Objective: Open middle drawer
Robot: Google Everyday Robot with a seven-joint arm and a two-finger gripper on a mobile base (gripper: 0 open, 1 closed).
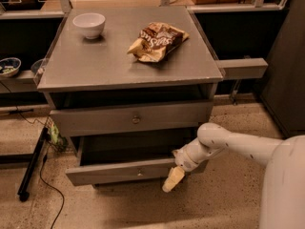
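**A:** Where is the middle drawer (109, 173)?

**B:** It is under the top drawer (95, 120) and stands partly out of the cabinet, with dark space showing behind its front. Its front runs left to right, and the knob (139, 172) sits near the centre.

**A:** And the gripper (171, 180)?

**B:** It hangs point-down at the right end of that front, just beside it, on the arm (238, 144) that reaches in from the right. Whether it touches the front is unclear. The gripper is open, and nothing shows in its hold.

**A:** So which way does the drawer lie from it?

**B:** To its left and slightly behind, with the knob a little way along the front. The drawer looks well on its way out. Any further pull probably has to run straight outward, across the front's long axis, and a pull from the right end could skew it.

**A:** Is anything else close by?

**B:** Only a bowl (89, 24) and a snack bag (157, 41) up on the tabletop (95, 66), well apart from the gripper.
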